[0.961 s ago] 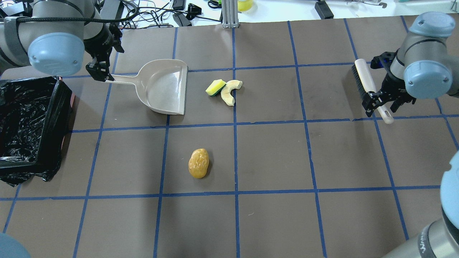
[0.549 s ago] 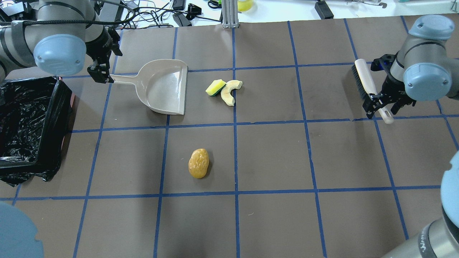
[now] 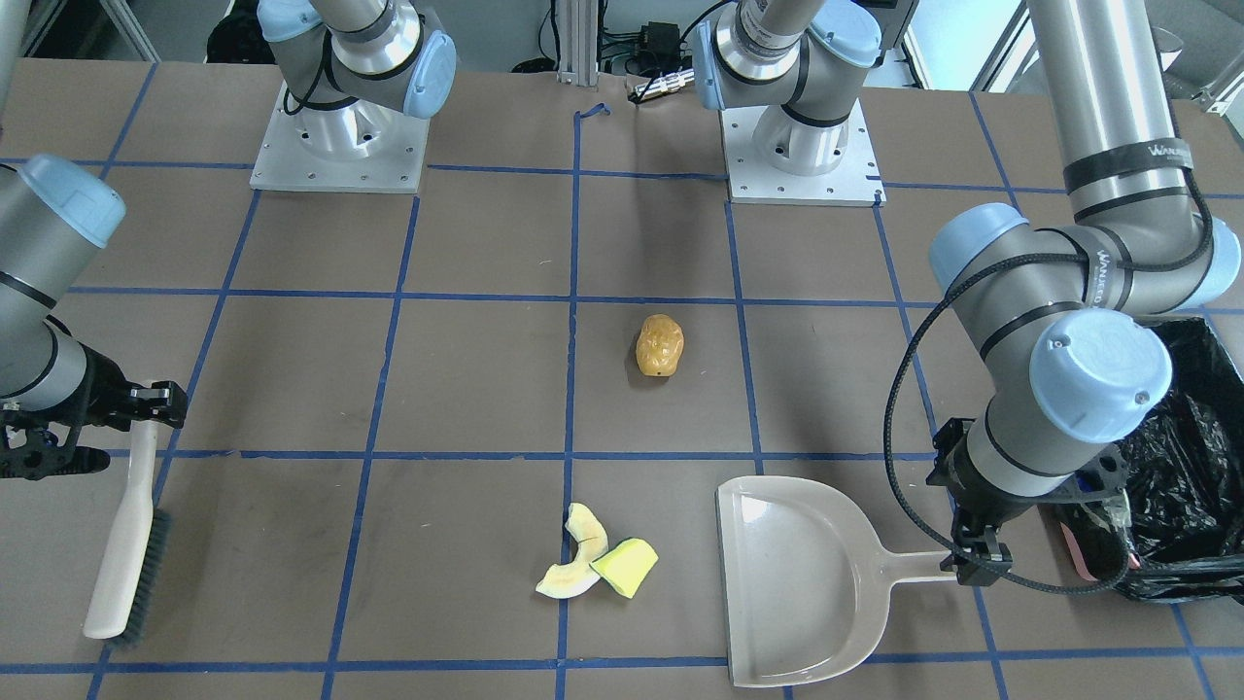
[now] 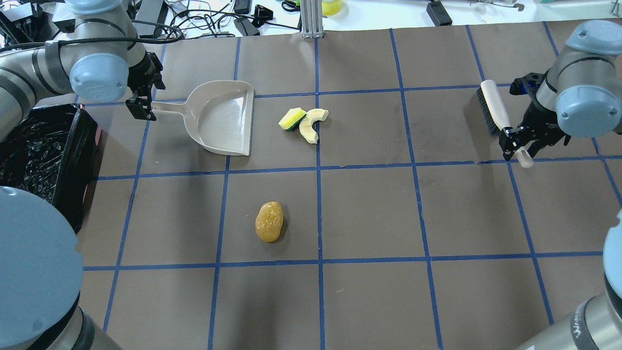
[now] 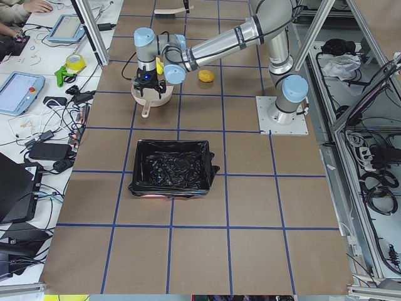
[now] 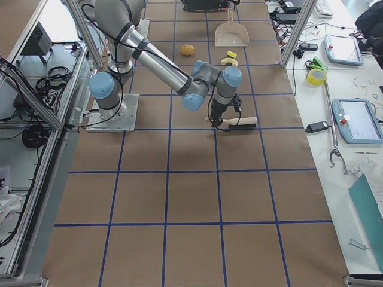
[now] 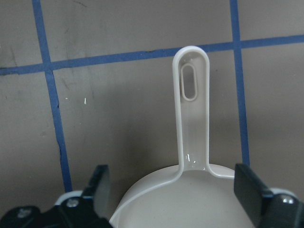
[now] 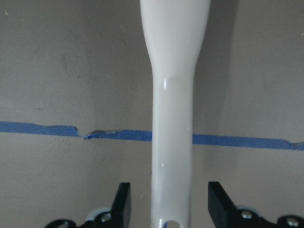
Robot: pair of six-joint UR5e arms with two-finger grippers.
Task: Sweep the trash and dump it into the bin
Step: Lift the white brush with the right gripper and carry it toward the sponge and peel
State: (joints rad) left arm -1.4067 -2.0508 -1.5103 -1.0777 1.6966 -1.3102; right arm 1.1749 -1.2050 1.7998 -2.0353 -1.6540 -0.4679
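One potato (image 4: 268, 222), one rind (image 4: 311, 125), one sponge (image 4: 291, 118) — one bin (image 4: 68, 165).

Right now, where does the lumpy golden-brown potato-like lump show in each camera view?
Exterior front-facing: lumpy golden-brown potato-like lump just right of centre, above the beige plastic dustpan.
Overhead exterior: lump left of centre, below the dustpan.
Exterior left: lump near the top, right of the dustpan.
Exterior right: lump near the top, left of the dustpan.
Left wrist-mounted: not in it.
Right wrist-mounted: not in it.
Shared landmark: the dustpan.
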